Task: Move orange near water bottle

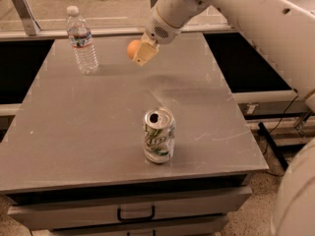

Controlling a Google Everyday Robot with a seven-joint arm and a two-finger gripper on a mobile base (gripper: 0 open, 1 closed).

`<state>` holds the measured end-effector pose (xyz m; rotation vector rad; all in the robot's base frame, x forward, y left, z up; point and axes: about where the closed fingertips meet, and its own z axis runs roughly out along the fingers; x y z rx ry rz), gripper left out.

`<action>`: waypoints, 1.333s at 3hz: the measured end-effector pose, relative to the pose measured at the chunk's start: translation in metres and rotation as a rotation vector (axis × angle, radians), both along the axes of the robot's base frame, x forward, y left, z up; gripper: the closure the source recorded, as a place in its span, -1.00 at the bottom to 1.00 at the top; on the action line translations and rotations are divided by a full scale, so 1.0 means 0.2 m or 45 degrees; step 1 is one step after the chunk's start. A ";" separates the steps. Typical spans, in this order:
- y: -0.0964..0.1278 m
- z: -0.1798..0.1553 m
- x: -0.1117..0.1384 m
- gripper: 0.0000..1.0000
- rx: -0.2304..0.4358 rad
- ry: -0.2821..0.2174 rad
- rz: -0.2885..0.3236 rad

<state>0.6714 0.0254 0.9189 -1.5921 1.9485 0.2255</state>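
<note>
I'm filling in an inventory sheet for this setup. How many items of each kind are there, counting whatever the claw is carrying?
Water bottle: 1
Soda can: 1
Orange: 1, gripped by the claw above the far part of the table, right of the bottle
Total: 3

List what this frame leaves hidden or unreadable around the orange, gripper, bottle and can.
All in the camera view:
1. The gripper holds the orange above the table; its near finger hides the orange's right side and the far finger.
2. Label print on the water bottle is too small to read.
3. The back of the soda can faces away.
4. The arm is cut off by the top and right edges.
</note>
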 end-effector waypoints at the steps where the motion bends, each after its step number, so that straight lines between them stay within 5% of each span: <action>1: 0.26 -0.07 0.02 1.00 -0.040 -0.017 0.022; 2: 0.26 -0.07 0.02 1.00 -0.040 -0.017 0.022; 4: 0.26 -0.14 0.10 1.00 0.097 -0.110 -0.160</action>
